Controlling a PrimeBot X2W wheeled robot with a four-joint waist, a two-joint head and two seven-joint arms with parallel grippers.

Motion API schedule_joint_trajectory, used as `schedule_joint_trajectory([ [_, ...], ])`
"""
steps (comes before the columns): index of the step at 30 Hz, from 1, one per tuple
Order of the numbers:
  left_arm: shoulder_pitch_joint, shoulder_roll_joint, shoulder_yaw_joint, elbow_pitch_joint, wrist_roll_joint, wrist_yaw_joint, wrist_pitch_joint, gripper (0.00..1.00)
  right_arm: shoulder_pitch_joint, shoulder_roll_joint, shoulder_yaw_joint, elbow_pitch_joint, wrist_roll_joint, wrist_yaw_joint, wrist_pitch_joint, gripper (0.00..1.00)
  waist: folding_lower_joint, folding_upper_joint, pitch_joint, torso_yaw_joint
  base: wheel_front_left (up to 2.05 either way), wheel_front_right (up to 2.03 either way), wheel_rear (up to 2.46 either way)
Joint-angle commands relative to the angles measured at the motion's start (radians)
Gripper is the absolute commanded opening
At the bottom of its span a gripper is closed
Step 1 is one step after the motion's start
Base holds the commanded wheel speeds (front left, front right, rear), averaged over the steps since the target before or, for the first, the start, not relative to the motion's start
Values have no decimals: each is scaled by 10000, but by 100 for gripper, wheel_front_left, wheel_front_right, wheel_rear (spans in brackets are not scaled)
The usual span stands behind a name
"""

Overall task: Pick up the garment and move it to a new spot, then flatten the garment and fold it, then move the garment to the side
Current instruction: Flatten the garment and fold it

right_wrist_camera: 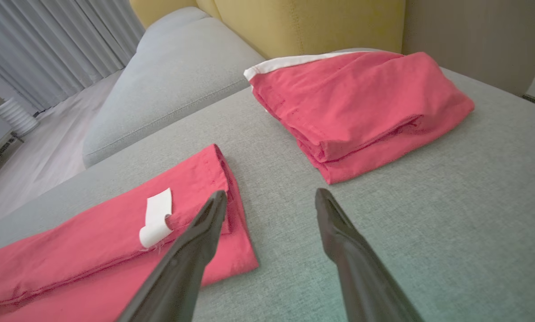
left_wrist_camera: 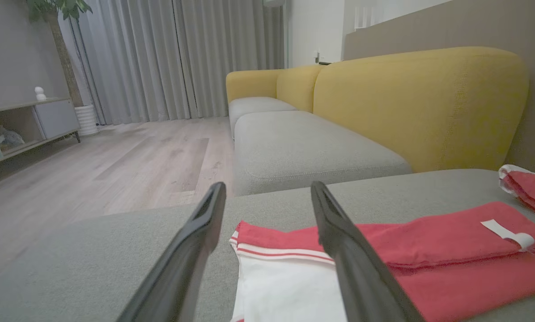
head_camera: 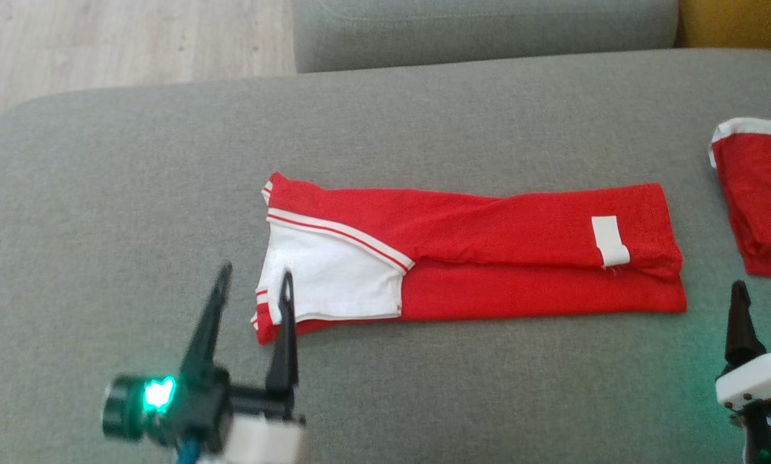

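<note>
Grey couch seat [head_camera: 134, 193] | garment [head_camera: 521, 225] lies mid-seat as a long folded strip; red pile [head_camera: 762, 206] apart at its right | left gripper [head_camera: 256, 270] fingers apart over the white end; right gripper [head_camera: 761, 293] fingers apart beside the other end | we judge folding underway; next we pinch one end and fold it across.

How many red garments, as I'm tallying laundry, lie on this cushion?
2. One garment, folded long, lies centrally; a second garment sits to its right, cut off by the head view's edge. More could lie beyond it.

Head camera high over grey seat [head_camera: 134, 193]; both wrist cameras low, close, on the garment [head_camera: 521, 293].
</note>
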Motion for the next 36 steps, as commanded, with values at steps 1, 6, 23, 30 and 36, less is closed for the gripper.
schedule_joint_trajectory([
  [1, 179, 52, 574, -396, 526, 106, -73, 100, -553, -118, 49, -54, -152, 67, -70, 100, 2, -1, -151, 164, 0, 0, 0],
  [6, 1146, -527, 905, -721, 1750, -46, -74, 100, -1369, -106, -612, 1192, -715, 67, 199, 100, 2, -1, -193, 639, 0, 0, 0],
  [23, 1881, -1250, 1971, -368, 2873, -1223, -75, 100, -2754, -553, -613, 3925, -1433, 67, 951, 0, 2, -1, 76, 1222, 0, 0, 0],
  [30, 2077, -1424, 2428, -277, 3078, -1548, -76, 100, -2708, -951, -302, 3575, -1045, 67, 989, 0, 2, -1, 37, 997, 0, 0, 0],
  [36, 2224, -1554, 2767, -276, 3225, -1795, -76, 100, -2557, -1606, -419, 2838, -863, 67, 1052, 0, 2, -1, 13, 851, 0, 0, 0],
])
